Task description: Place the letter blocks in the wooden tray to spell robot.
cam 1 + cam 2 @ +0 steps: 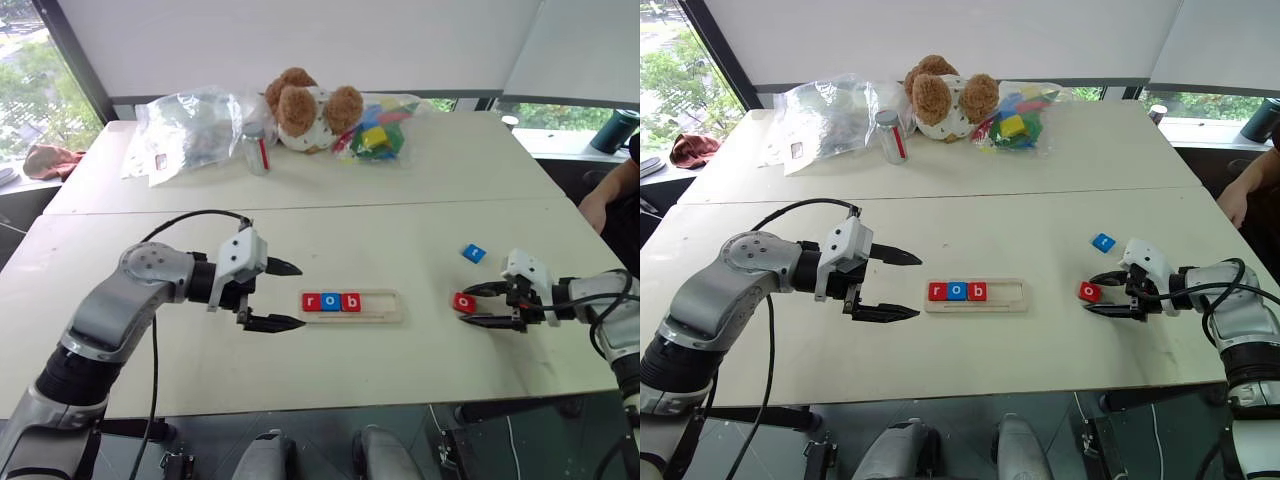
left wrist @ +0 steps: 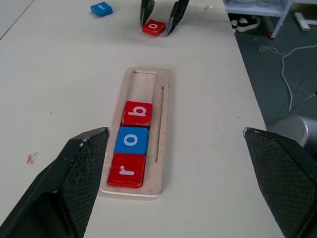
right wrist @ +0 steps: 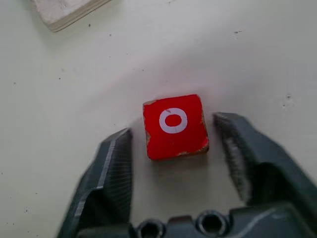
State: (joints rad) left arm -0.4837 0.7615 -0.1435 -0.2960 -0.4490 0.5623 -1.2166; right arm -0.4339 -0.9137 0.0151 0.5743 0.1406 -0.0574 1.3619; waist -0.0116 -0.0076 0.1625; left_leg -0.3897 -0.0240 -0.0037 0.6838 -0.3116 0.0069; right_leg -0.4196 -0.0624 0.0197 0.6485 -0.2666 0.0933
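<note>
Flanking a red o tile [image 3: 174, 126] on pale table [image 1: 420, 250] by windows, right gripper [image 3: 173, 153] seemingly ungripped; left gripper [image 1: 285, 295] wide, empty.

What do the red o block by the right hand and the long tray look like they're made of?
The red o block looks like painted wood: glossy red face, printed white letter, and pale chips along its edges and corners where the paint has worn. The tray looks like pale unfinished wood, matte with faint grain and a raised rim. Neither material can be confirmed by look alone.
</note>
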